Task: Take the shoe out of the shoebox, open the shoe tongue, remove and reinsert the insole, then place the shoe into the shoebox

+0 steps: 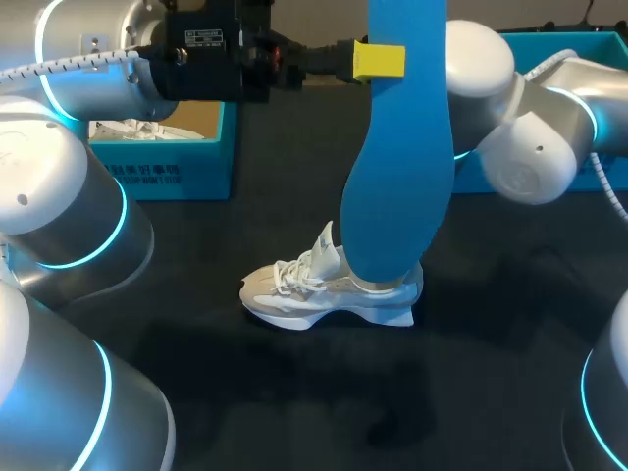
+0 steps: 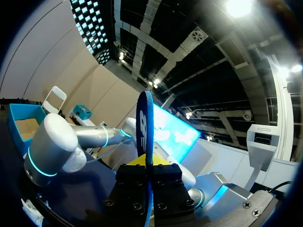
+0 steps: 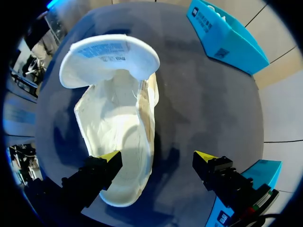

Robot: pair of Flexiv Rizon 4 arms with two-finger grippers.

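Blue insole [image 1: 397, 167] is held roughly flat by the left gripper [image 1: 378, 61], jaws clamped on the side of its narrow middle. It is high above the white sneaker [image 1: 329, 285], which stands on the dark desk [image 1: 196, 373], outside the teal shoebox [image 1: 157, 162]. The right gripper [image 3: 158, 158] is seen above the sneaker, jaws apart, nothing held (one tip over the shoe's edge). Risk, as judged: the sneaker is not pinned, so it could be tipped or dragged by the insole as it is put in. The insole could be buckled if pressed down off-line.

Silver left arm [image 1: 69, 196] and right arm [image 1: 530, 137] bear glowing cyan rings; black right pincer [image 3: 158, 158] has yellow tips.
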